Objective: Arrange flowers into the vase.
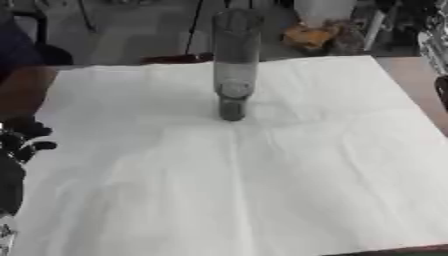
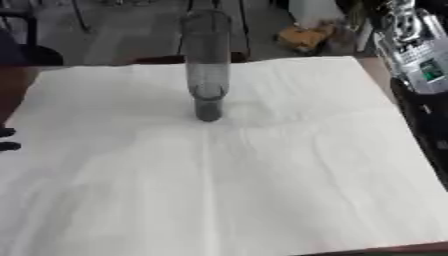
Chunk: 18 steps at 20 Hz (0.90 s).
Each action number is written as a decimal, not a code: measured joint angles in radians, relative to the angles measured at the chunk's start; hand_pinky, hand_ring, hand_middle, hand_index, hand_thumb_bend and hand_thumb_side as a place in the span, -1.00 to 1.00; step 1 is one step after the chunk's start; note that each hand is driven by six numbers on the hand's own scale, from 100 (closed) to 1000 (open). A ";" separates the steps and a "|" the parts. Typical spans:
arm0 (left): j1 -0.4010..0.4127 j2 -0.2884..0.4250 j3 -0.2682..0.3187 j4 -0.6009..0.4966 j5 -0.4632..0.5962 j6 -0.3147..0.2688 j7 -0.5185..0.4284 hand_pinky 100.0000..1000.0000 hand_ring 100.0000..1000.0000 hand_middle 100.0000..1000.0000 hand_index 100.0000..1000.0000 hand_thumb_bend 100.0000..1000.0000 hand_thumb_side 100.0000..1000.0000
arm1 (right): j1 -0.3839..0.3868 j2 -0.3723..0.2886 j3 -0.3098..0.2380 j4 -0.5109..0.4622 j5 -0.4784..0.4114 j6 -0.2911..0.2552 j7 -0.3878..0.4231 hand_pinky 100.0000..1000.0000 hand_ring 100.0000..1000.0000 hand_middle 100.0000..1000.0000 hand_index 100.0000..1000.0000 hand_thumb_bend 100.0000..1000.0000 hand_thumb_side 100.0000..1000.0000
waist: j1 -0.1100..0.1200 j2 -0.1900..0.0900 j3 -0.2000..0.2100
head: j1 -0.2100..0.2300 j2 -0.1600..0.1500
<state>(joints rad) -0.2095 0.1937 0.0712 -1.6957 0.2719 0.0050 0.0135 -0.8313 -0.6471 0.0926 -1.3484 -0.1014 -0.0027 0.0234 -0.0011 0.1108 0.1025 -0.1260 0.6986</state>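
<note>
A tall clear glass vase with a grey tint stands upright on the white cloth, at the middle of the table's far half. It looks empty. I see no flowers in either view. My left hand, black, shows at the left edge just over the cloth's border, well left of and nearer than the vase. In the right eye view my right arm, silver and black, runs down the right edge beside the table; its hand is at the top right.
Bare brown tabletop shows past the cloth's right border. Beyond the far edge, on the floor, lie a yellow-orange bundle and a white container. A dark chair stands at the back left.
</note>
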 measured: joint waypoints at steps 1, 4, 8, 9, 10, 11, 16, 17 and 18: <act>0.000 0.000 0.000 0.000 0.000 0.000 0.000 0.04 0.19 -0.01 0.22 0.13 0.60 | -0.009 0.000 0.000 0.004 -0.008 -0.001 0.000 -1.00 -1.00 -1.00 -0.51 -1.00 1.00 | -0.002 -0.002 0.006 | -0.004 -0.002; 0.002 0.000 -0.007 0.003 0.001 0.003 -0.005 0.04 0.19 -0.01 0.22 0.13 0.60 | -0.033 0.001 0.000 0.012 -0.024 -0.006 -0.001 -1.00 -1.00 -1.00 -0.51 -1.00 1.00 | -0.005 -0.004 0.024 | -0.018 -0.006; 0.002 0.000 -0.015 0.006 0.005 0.004 -0.013 0.04 0.19 -0.01 0.22 0.13 0.60 | -0.063 0.014 0.000 0.025 -0.034 -0.010 -0.004 -1.00 -1.00 -1.00 -0.51 -1.00 1.00 | -0.007 -0.005 0.047 | -0.041 -0.014; 0.002 0.000 -0.018 0.006 0.006 0.004 -0.014 0.04 0.19 -0.01 0.22 0.13 0.60 | -0.071 0.019 0.000 0.029 -0.037 -0.011 -0.005 -1.00 -1.00 -1.00 -0.51 -1.00 1.00 | -0.008 -0.005 0.056 | -0.050 -0.015; 0.002 0.000 -0.018 0.006 0.008 0.005 -0.015 0.04 0.19 -0.01 0.22 0.13 0.60 | -0.081 0.025 -0.001 0.031 -0.042 -0.011 -0.007 -1.00 -1.00 -1.00 -0.51 -1.00 1.00 | -0.008 -0.006 0.068 | -0.060 -0.018; 0.002 0.000 -0.019 0.006 0.009 0.005 -0.016 0.04 0.19 -0.01 0.22 0.13 0.60 | -0.089 0.032 -0.001 0.035 -0.048 -0.012 -0.008 -1.00 -1.00 -1.00 -0.52 -1.00 1.00 | -0.008 -0.006 0.077 | -0.068 -0.022; -0.002 0.000 -0.025 0.006 0.011 0.005 -0.022 0.04 0.19 -0.01 0.22 0.13 0.60 | -0.120 0.051 -0.007 0.042 -0.071 -0.014 -0.012 -1.00 -1.00 -1.00 -0.52 -1.00 1.00 | -0.008 -0.006 0.115 | -0.106 -0.032; -0.003 0.000 -0.026 0.006 0.011 0.005 -0.023 0.04 0.19 -0.01 0.22 0.13 0.60 | -0.126 0.056 -0.007 0.042 -0.076 -0.014 -0.013 -1.00 -1.00 -1.00 -0.52 -1.00 1.00 | -0.008 -0.006 0.130 | -0.116 -0.032; -0.003 0.000 -0.027 0.006 0.012 0.006 -0.024 0.04 0.19 -0.02 0.22 0.13 0.60 | -0.132 0.062 -0.007 0.042 -0.079 -0.014 -0.014 -1.00 -1.00 -1.00 -0.52 -1.00 1.00 | -0.008 -0.006 0.141 | -0.125 -0.033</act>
<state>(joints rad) -0.2124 0.1933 0.0442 -1.6894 0.2844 0.0109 -0.0106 -0.9636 -0.5847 0.0855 -1.3061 -0.1802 -0.0166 0.0096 -0.0090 0.1052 0.2435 -0.2507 0.6655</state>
